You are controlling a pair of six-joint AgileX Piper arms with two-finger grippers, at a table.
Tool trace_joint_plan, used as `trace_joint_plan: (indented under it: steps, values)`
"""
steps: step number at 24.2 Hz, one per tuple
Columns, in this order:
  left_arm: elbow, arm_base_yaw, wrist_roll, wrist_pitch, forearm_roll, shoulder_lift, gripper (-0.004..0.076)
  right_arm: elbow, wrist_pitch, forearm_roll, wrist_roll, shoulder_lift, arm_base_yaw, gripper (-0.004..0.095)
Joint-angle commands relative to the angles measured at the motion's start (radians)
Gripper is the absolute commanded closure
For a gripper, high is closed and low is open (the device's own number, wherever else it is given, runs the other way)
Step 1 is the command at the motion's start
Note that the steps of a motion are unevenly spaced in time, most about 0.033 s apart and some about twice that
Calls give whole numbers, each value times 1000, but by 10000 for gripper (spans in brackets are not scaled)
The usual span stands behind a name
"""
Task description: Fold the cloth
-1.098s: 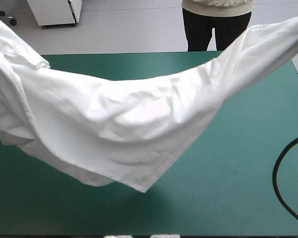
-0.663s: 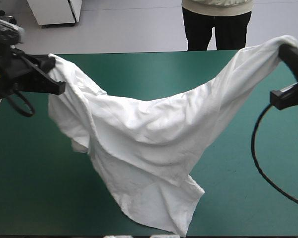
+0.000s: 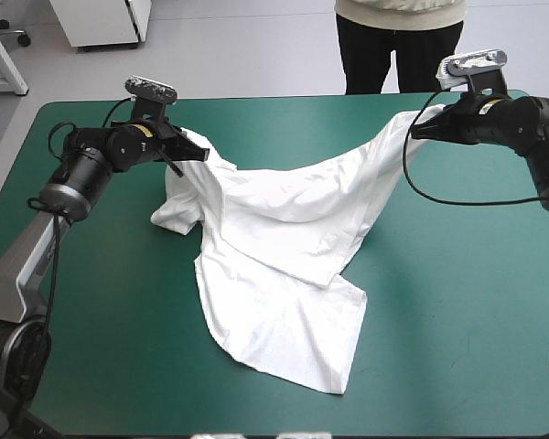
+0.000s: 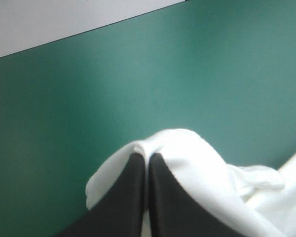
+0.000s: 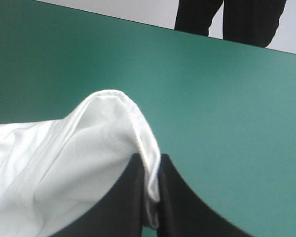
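Note:
The white T-shirt hangs stretched between my two grippers near the table's far edge, its lower part trailing on the teal-green cover toward the near edge. My left gripper is shut on one upper corner at the far left; in the left wrist view its black fingers meet with the T-shirt draped over their tips. My right gripper is shut on the other corner at the far right; in the right wrist view a hem of the T-shirt runs down between the fingers.
Bare teal-green cover lies to the right and left of the trailing cloth. The table's far edge runs just beyond both grippers.
Both grippers have moved down and toward the far edge with the T-shirt. The cloth, earlier held high and spread wide, now sags lower with its bottom lying on the table.

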Motion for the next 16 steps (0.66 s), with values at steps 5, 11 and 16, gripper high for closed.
trace_joint_plan:
  steps: [5,11,16]
  values:
    - [-28,0,-4,-221,-11,163,724,-88,-117,60,-62,195,-41,889]
    - [-28,1,-14,-313,-24,238,369,-122,-148,60,-62,281,-53,543]
    - [-55,1,-14,-290,-26,213,188,-157,-146,60,-58,283,-57,330]
